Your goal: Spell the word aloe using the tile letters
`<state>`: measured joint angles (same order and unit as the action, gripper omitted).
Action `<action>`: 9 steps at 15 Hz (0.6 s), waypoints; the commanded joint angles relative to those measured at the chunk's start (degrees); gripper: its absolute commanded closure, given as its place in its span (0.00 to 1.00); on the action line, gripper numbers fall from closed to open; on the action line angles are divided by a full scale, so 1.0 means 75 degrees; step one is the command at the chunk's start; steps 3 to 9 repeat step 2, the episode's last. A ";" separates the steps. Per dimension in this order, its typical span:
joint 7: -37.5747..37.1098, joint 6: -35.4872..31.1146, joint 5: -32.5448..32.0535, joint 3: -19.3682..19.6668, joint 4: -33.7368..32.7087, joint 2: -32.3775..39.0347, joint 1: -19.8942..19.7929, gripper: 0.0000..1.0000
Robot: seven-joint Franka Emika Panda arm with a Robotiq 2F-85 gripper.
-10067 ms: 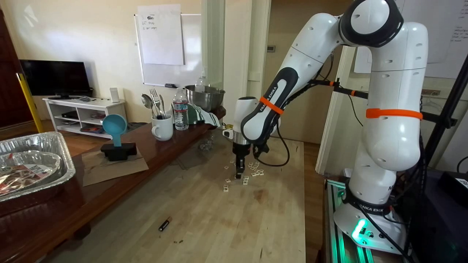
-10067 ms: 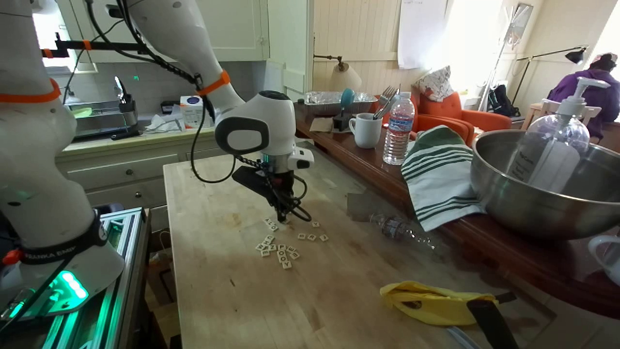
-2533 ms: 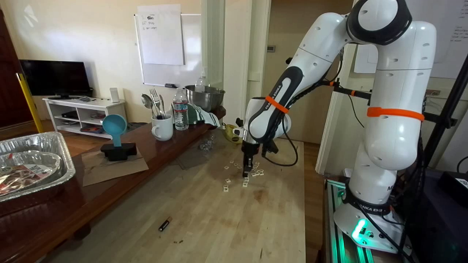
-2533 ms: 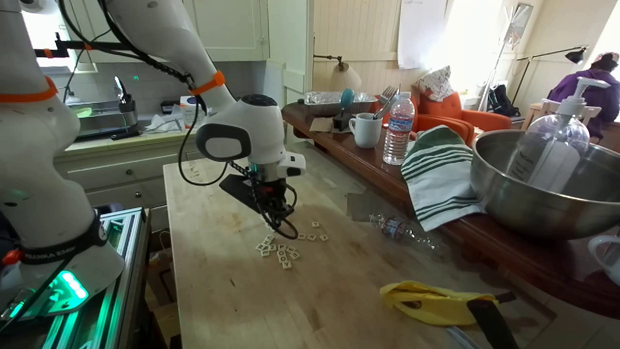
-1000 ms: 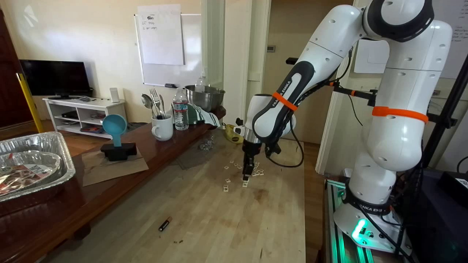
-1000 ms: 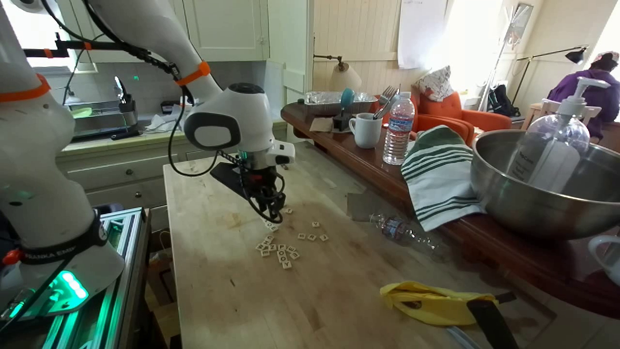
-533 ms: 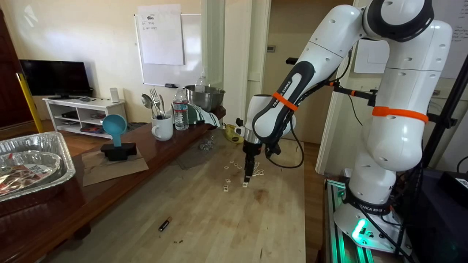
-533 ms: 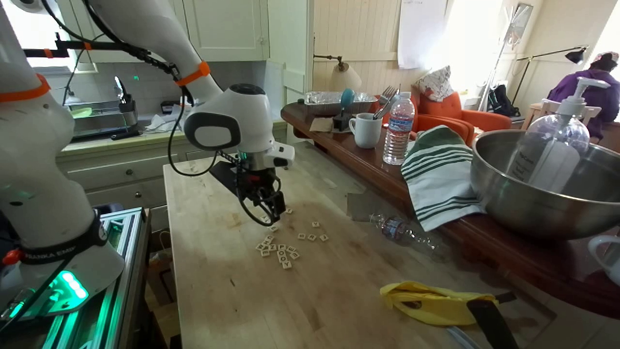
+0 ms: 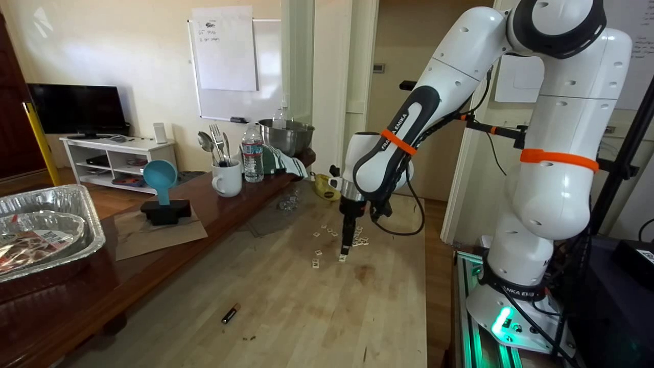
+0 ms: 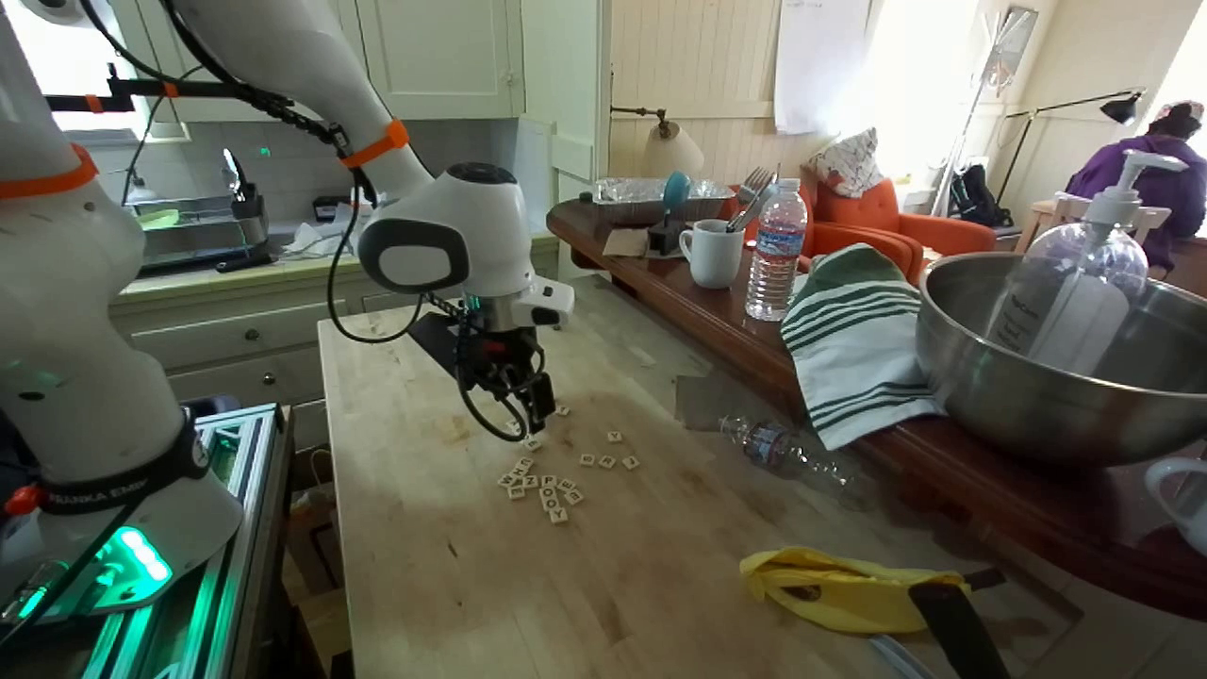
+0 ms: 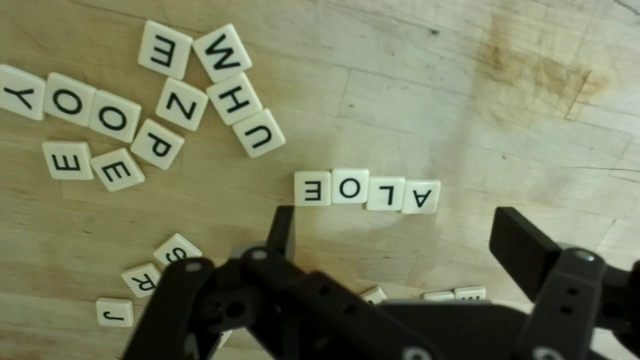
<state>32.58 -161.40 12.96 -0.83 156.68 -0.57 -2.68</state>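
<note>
we see our gripper (image 11: 395, 225) spread wide, its jaws farther apart than a second ago. just ahead of it, the tile letters (image 11: 363, 192) spell aloe in a row; farther out past one jaw, more tiles (image 11: 183, 104) lie unmoved.

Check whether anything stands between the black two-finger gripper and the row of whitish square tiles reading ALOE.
Nothing visible: in the wrist view, the row of tiles shows whole beyond the open gripper. The whitish square U tile lies off the row's E end, not between them.
</note>
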 commanded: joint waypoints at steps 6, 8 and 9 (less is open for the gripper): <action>-0.0032 0.0020 -0.0027 0.0110 -0.0004 -0.0010 0.0109 0.00; -0.0032 0.0020 -0.0027 0.0110 -0.0004 -0.0010 0.0109 0.00; -0.0032 0.0020 -0.0027 0.0110 -0.0004 -0.0010 0.0109 0.00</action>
